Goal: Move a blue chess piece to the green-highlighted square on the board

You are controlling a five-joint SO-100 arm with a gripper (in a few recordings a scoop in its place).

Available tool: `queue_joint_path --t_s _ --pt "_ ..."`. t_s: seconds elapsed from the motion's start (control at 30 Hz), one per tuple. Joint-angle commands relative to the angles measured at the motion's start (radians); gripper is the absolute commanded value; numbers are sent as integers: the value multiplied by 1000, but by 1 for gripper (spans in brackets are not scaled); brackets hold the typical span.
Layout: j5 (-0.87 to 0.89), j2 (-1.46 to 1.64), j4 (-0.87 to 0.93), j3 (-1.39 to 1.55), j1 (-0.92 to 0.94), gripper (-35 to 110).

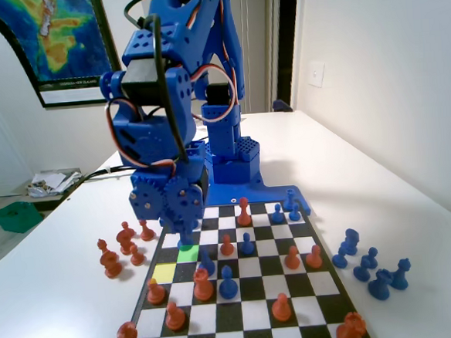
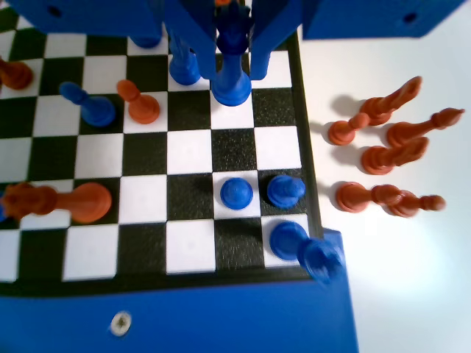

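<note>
In the fixed view the yellow square (image 1: 164,273) lies at the left side of the board (image 1: 243,315), with the green square (image 1: 188,253) just beyond it and to its right. The blue arm (image 1: 176,110) reaches down over that corner, and its gripper (image 1: 185,235) hangs right above the green square, a blue piece (image 1: 186,238) showing at its tip, just over the square. In the wrist view the gripper (image 2: 228,44) has its two jaws closed around the upper part of that piece (image 2: 232,77), whose flared base sits over a white square. Orange pieces (image 2: 383,151) lie on the table (image 2: 397,279) to the right.
</note>
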Motion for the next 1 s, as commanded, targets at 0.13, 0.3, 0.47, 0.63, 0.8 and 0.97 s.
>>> queue_joint_path --t_s 0.13,0.3,0.47,0.63,0.8,0.97 --pt "-8 -12 15 -69 18 3" --pt "-14 -34 12 -77 21 3" --pt "-23 -46 9 -80 29 3" --pt "-34 -51 -8 -67 34 3" --pt "-40 -51 -18 -60 37 4" --pt "-41 -52 -26 -51 34 4"
